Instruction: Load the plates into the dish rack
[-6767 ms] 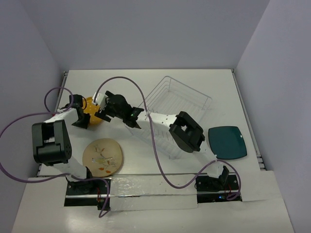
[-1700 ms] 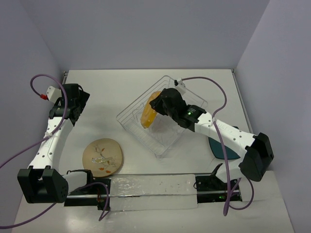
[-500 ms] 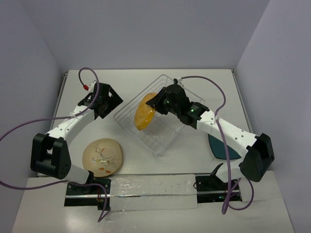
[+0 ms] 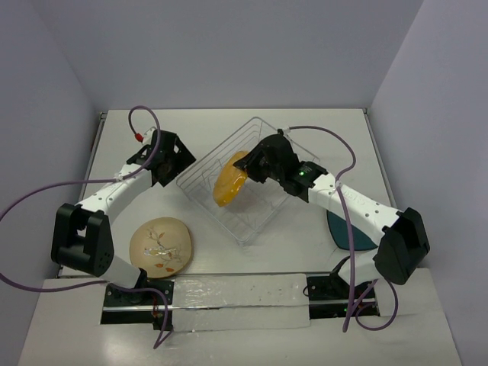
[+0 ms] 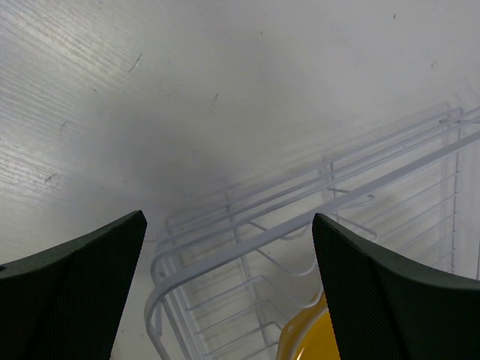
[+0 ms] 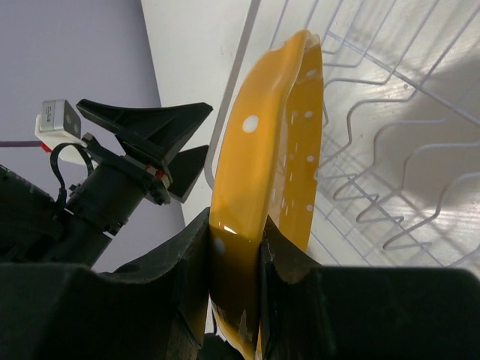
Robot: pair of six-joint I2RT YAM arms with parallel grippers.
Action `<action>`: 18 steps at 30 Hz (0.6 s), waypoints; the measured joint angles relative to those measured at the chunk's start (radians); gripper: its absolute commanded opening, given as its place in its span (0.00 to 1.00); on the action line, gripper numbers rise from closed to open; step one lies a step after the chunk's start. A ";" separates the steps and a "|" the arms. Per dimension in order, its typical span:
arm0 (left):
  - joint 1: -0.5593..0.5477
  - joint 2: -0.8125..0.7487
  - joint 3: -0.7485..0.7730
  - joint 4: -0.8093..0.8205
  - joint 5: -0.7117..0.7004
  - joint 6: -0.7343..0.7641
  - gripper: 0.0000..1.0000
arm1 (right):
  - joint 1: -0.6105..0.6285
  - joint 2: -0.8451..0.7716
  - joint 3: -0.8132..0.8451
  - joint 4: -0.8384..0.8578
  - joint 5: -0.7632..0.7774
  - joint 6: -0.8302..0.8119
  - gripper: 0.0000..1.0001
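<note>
Orange-yellow plate [image 4: 228, 182]: stands on edge, tilted, over the left half of the dish rack. Its pale-dotted face [image 6: 279, 161] is turned toward the rack's wires. I cannot tell whether its lower edge touches the prongs.
Right gripper [image 4: 252, 165]: closed on the plate's rim. In the right wrist view the two dark fingers [image 6: 191, 262] press on either side of the scalloped edge. It holds nothing else.
Dish rack [image 4: 258, 216]: sits on the table turned on the diagonal, with one corner pointing toward the arm bases and another toward the far wall. The rows of bent prongs [image 6: 375, 161] inside carry no plate apart from the one the gripper holds over them.
Left gripper [image 4: 169, 158]: spread wide and empty, just beside the rack's left corner. In the left wrist view that rounded corner [image 5: 225, 251] lies in the gap between the fingers [image 5: 82, 281], and a sliver of orange-yellow shows at the bottom edge. I cannot tell whether a finger touches the wire.
Beige plate [image 4: 161, 246]: lies flat on the table near the left arm's base, apart from the rack, with its patterned face up.
Teal plate [image 4: 361, 239]: lies flat on the table to the right of the rack, partly hidden under the right arm.
Table [image 4: 202, 130]: a white surface, with pale walls on three sides.
</note>
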 measured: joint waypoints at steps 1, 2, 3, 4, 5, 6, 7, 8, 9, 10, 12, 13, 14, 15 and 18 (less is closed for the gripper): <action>-0.001 0.001 0.000 0.001 0.000 0.000 0.99 | -0.002 0.000 -0.004 0.001 -0.006 0.008 0.00; -0.002 0.001 0.001 0.002 0.000 0.000 0.99 | -0.003 0.000 -0.009 0.002 -0.012 0.015 0.00; -0.003 0.001 0.001 0.003 0.000 0.000 0.99 | -0.004 0.000 -0.014 0.002 -0.019 0.023 0.00; -0.003 0.001 0.001 0.005 0.000 0.000 0.99 | -0.004 0.001 -0.019 0.001 -0.025 0.030 0.00; -0.003 0.001 0.002 0.007 0.000 0.000 0.99 | -0.005 0.003 -0.022 -0.001 -0.031 0.037 0.00; -0.004 0.002 0.002 0.010 0.000 0.000 0.99 | -0.006 0.006 -0.027 0.000 -0.037 0.045 0.00; -0.004 0.003 0.002 0.013 0.001 0.001 0.99 | -0.006 0.010 -0.032 0.001 -0.044 0.052 0.00; -0.005 0.005 0.002 0.017 0.001 0.001 0.99 | -0.008 0.014 -0.036 0.000 -0.050 0.060 0.00; -0.007 0.008 0.002 0.020 0.001 0.001 0.99 | -0.010 0.019 -0.038 0.000 -0.057 0.069 0.00; -0.009 0.012 0.002 0.021 0.001 0.002 0.99 | -0.012 0.023 -0.039 0.002 -0.062 0.077 0.00; -0.013 0.020 0.002 0.021 0.003 0.003 0.99 | -0.016 0.029 -0.038 0.006 -0.069 0.087 0.00; -0.015 0.022 0.002 0.022 0.005 0.005 0.99 | -0.017 0.033 -0.038 0.010 -0.069 0.090 0.00; -0.017 0.024 0.002 0.024 0.006 0.006 0.99 | -0.018 0.037 -0.037 0.015 -0.069 0.091 0.00; -0.018 0.026 0.002 0.026 0.007 0.008 0.99 | -0.019 0.042 -0.035 0.018 -0.070 0.092 0.01; -0.017 0.028 0.002 0.035 0.004 0.020 0.99 | -0.021 0.073 -0.004 0.010 -0.071 0.089 0.07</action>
